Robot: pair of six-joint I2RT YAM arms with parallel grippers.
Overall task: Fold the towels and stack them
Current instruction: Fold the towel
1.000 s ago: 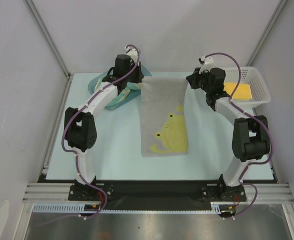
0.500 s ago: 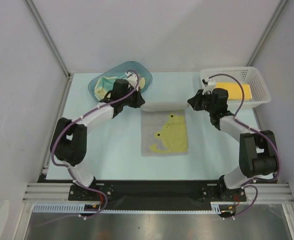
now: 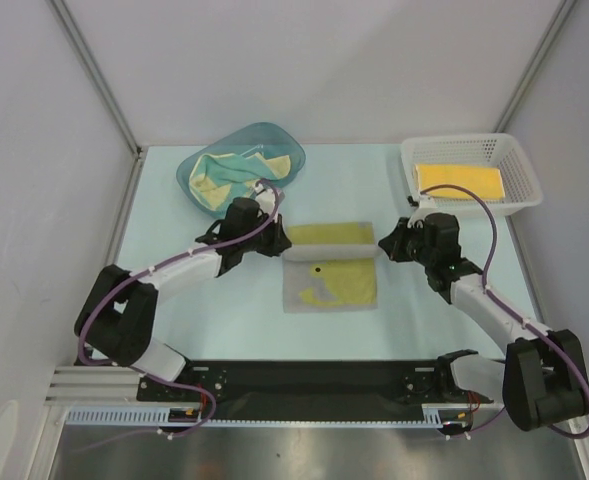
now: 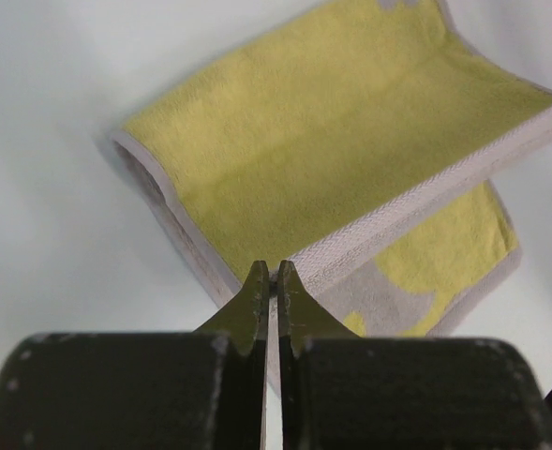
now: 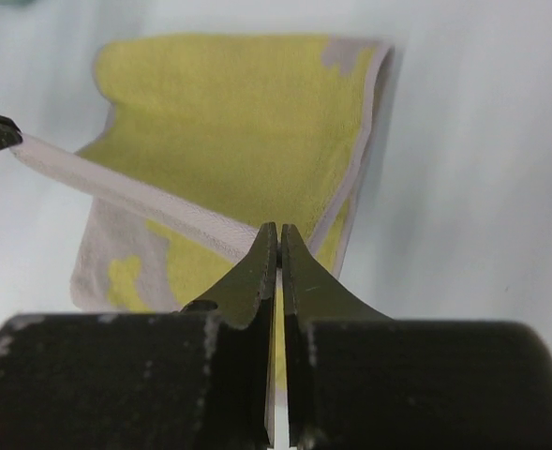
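Observation:
A grey towel point(image 3: 319, 290) with a yellow frog print lies mid-table, its far half lifted and turned over so the yellow underside point(image 3: 329, 235) faces up. My left gripper point(image 3: 283, 246) is shut on the lifted edge's left corner and my right gripper point(image 3: 381, 243) is shut on its right corner. In the left wrist view the closed tips point(image 4: 269, 274) pinch the grey hem of the towel point(image 4: 332, 141). The right wrist view shows the same at the tips point(image 5: 279, 231), with the towel point(image 5: 229, 122) curling beyond. Another yellow towel point(image 3: 461, 181) lies folded in the basket.
A teal tub point(image 3: 196, 165) at the back left holds crumpled teal and pale yellow cloth. A white mesh basket point(image 3: 514, 150) stands at the back right. White walls and metal posts enclose the table.
Both grippers have come toward the near side with the towel's far edge, folding the far half over the near half. The tub and basket, partly covered before, now show more fully.

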